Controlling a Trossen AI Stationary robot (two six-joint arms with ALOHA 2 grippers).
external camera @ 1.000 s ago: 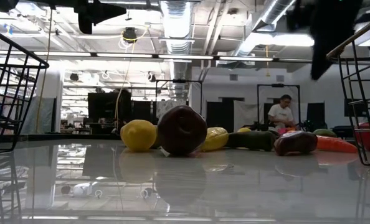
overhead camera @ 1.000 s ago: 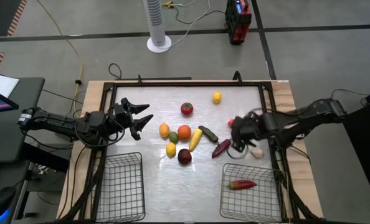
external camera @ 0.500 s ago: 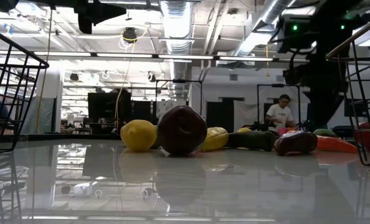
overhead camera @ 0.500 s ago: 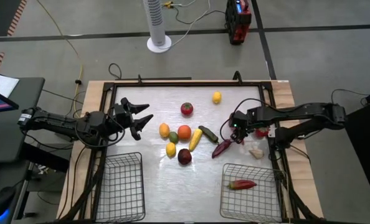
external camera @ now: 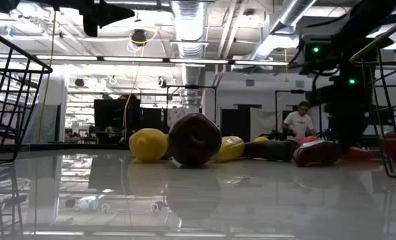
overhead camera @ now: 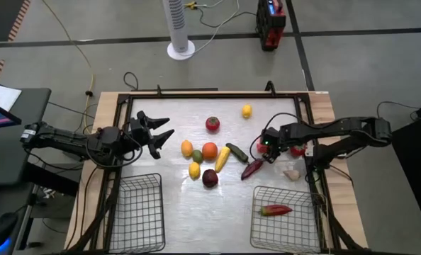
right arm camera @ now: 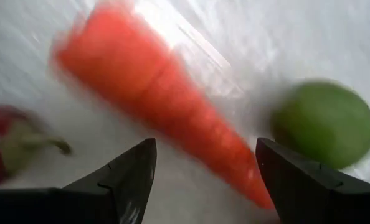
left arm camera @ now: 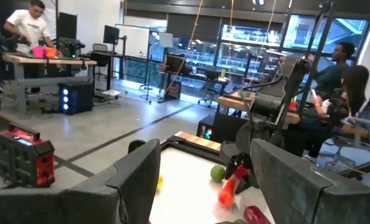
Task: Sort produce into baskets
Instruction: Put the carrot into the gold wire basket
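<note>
Two arms are in view, but only one is placed to act. The right gripper (overhead camera: 269, 150) is lowered over the right part of the table (overhead camera: 168, 205), and its fingers (right arm camera: 126, 180) are spread wide with nothing held between them. Directly ahead of those fingers, as the right wrist view shows, a carrot (right arm camera: 160, 99) lies flat on the table, its long axis running slantwise across the gap between the fingers rather than square to it. A green round piece (right arm camera: 325, 124) sits just beside the carrot's thin end, and a red pepper (right arm camera: 4, 146) lies near the opposite finger. A small turn of the wrist would probably be needed so that the carrot is closed on across its width.

One red chili (overhead camera: 275, 210) is already lying in the right basket (overhead camera: 259, 230), which sits nearer the table's front edge than the gripper; the left basket (overhead camera: 136, 212) holds nothing visible.

The left gripper (overhead camera: 156, 134) is held above the table's left side, fingers apart and holding nothing, well apart from the carrot, so the right arm is judged the nearer.
</note>
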